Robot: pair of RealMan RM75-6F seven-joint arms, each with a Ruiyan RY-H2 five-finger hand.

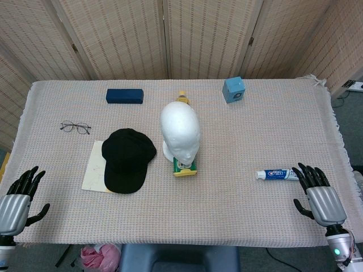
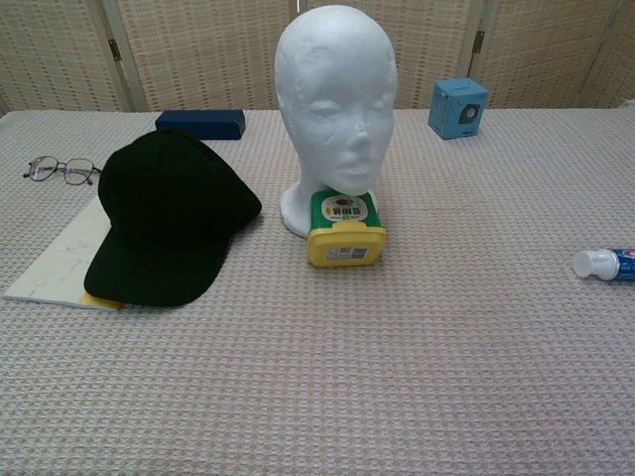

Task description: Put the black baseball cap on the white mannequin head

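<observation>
The black baseball cap [image 1: 127, 159] [image 2: 169, 217] lies on the table left of centre, brim toward me, partly over a pale sheet of paper [image 1: 94, 167]. The white mannequin head [image 1: 180, 132] [image 2: 335, 103] stands upright at mid-table, just right of the cap, bare on top and facing me. My left hand [image 1: 20, 199] hovers at the near left corner, fingers spread, holding nothing. My right hand [image 1: 319, 194] hovers at the near right edge, fingers apart and empty. Both hands are far from the cap. Neither hand shows in the chest view.
A yellow-and-green box [image 1: 185, 167] [image 2: 343, 228] lies against the mannequin's base. A toothpaste tube [image 1: 276, 174] [image 2: 605, 264] lies by my right hand. Glasses [image 1: 75, 127] sit at left, a dark blue case [image 1: 124, 96] and a light blue cube [image 1: 233, 89] at the back.
</observation>
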